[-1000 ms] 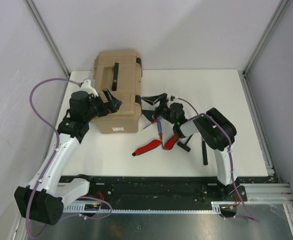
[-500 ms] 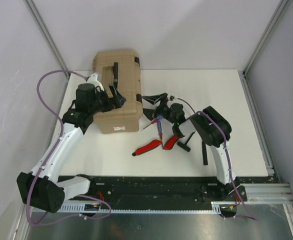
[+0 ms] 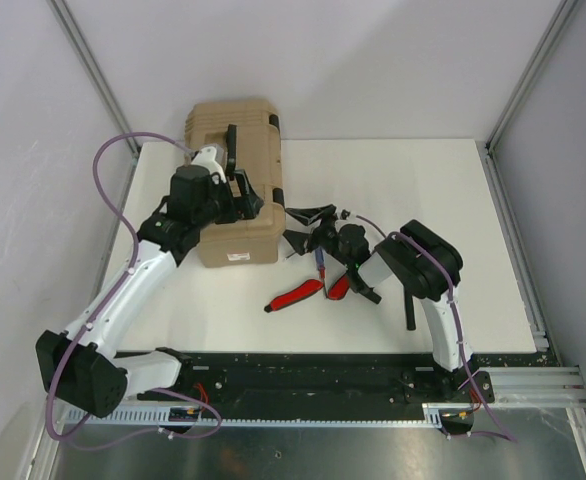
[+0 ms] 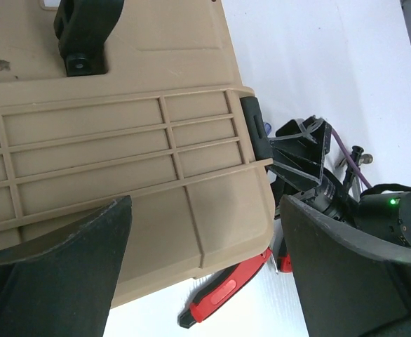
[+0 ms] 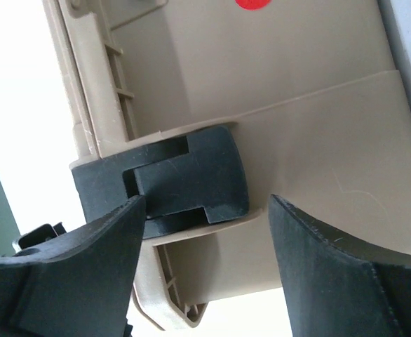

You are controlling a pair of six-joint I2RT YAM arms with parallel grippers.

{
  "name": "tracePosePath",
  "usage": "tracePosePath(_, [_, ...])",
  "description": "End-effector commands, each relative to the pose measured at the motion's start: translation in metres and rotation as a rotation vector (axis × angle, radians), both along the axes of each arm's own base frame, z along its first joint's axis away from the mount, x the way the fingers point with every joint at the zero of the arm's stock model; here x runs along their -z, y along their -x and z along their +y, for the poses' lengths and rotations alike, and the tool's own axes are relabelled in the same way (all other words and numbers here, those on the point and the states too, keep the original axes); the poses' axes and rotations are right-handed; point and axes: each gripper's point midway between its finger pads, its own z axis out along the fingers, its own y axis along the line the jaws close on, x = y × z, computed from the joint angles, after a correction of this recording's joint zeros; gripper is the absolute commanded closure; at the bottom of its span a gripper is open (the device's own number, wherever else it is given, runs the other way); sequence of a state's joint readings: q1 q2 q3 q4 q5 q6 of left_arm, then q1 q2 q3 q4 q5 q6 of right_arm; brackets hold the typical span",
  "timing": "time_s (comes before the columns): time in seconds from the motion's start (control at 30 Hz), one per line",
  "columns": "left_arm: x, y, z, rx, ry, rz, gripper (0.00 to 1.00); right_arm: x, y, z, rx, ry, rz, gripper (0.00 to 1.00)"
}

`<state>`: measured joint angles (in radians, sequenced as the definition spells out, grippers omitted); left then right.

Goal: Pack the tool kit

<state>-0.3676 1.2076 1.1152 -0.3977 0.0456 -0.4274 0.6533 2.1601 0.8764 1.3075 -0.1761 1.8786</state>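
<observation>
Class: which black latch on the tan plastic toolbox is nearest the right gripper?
The near-end black latch, beside the right gripper; the other latch sits much farther back.

Closed toolbox; left pincer over lid, right pincer at side.

we see a white table with the tan toolbox standing at its far left corner, lid down. toward the middle, nearer the front edge, two red-handled tools lie close together, a longer one to the left and a shorter one partly hidden. a slim blue-and-red tool lies just behind them. a black tool lies farther right.
</observation>
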Motion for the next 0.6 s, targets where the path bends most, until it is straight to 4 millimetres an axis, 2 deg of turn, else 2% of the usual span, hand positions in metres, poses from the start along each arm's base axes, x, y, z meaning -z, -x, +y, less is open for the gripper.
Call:
tracePosePath(0.0, [0.034, 0.016, -0.001, 0.019, -0.073, 0.110, 0.09, -0.090, 0.007, -0.018, 0.056, -0.214, -0.250, 0.29])
tracePosePath(0.23, [0.044, 0.021, 0.000, 0.023, -0.085, 0.130, 0.09, -0.097, 0.003, -0.019, 0.076, -0.240, -0.252, 0.46])
tracePosePath(0.47, [0.051, 0.025, -0.002, 0.031, -0.085, 0.150, 0.06, -0.112, 0.005, -0.020, 0.075, -0.261, -0.278, 0.51])
tracePosePath(0.57, [0.056, 0.027, -0.003, 0.036, -0.091, 0.160, 0.06, -0.118, 0.005, -0.021, 0.075, -0.259, -0.301, 0.58])
